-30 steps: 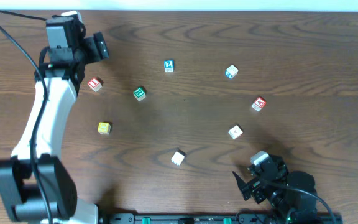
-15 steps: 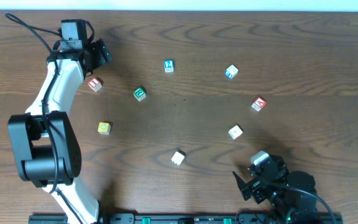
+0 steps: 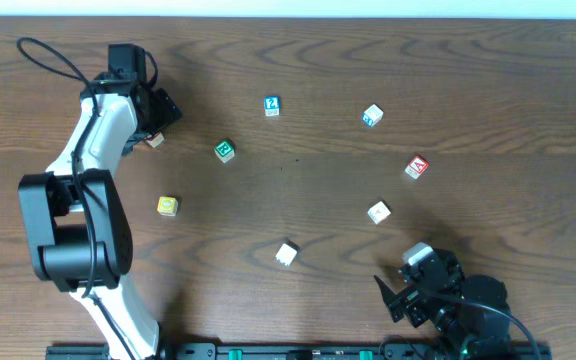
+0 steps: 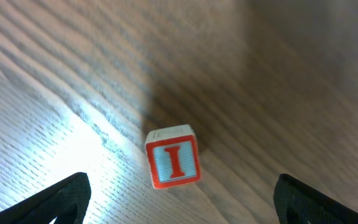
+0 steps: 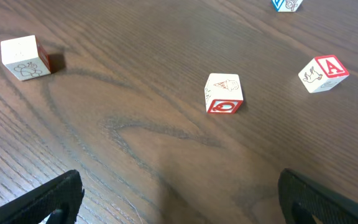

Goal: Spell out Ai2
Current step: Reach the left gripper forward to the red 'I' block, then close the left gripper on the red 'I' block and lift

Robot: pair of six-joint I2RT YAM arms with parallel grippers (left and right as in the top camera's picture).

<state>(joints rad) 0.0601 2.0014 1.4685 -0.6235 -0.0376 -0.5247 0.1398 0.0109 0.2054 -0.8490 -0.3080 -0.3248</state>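
**Straight down for the "I", with the left arm nearest**

Spread wide and pinching nothing: the left end effector (image 3: 156, 113), poised over the far-left part of the worktop (image 3: 298, 200). Directly beneath it, between the two fingers in the left wrist view and a little ahead of them, the "I" cube (image 4: 173, 163). Flat on the wood, red letter turned up toward the camera, touching neither finger. No long axis to reckon with on a cube, so only the faces to square up. Sits slightly skewed against the line joining the fingers, by the look of it. Probably calls for a short drop and perhaps a small wrist twist before closing.

Likewise spread and empty: the right end effector (image 3: 390, 298), low at the near-right edge. Closest wanted piece on that side, the "A" cube (image 3: 415, 167), ahead and to the right in the right wrist view, well apart from the fingers. Between the two, a ring-marked cube (image 3: 378, 212), not needed.

At the far middle, the "2" cube (image 3: 272, 105), somewhat closer to the left arm than to the right. Near it a green-faced cube (image 3: 225, 150), and nearer the front a yellow cube (image 3: 167, 205), both best left alone.

All three letters well apart, none yet set in a row.
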